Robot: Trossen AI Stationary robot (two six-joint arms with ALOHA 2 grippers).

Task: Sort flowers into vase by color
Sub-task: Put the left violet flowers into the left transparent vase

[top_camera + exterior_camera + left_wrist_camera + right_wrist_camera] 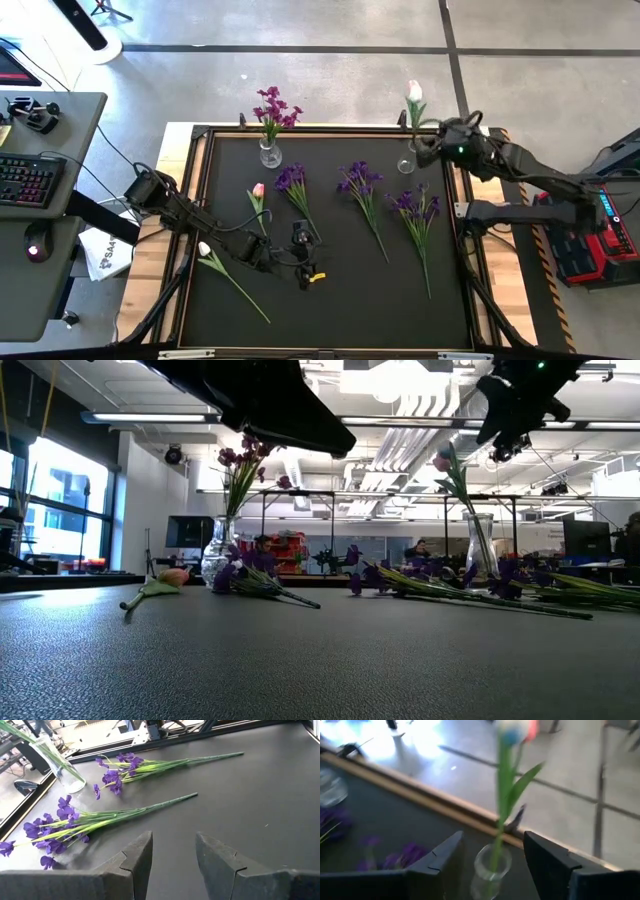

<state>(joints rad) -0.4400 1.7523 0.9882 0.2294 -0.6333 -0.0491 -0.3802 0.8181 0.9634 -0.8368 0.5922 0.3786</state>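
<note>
Along the black surface (pixel 330 290)'s far edge, the right tool (pixel 428 148) hovers, fingers apart, beside the tulip vase (pixel 406 163), while the left tool (pixel 302 262), fingers apart, hangs over open mat.

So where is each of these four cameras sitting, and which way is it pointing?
High view: overhead, straight down on the table; both arms show.
Low view: table height, facing the room; arms hang from above.
Left wrist view: on the left arm, facing purple flowers; left gripper open.
Right wrist view: on the right arm, facing the tulip vase; right gripper open.
Shared: high and right wrist views both show that vase.
</note>
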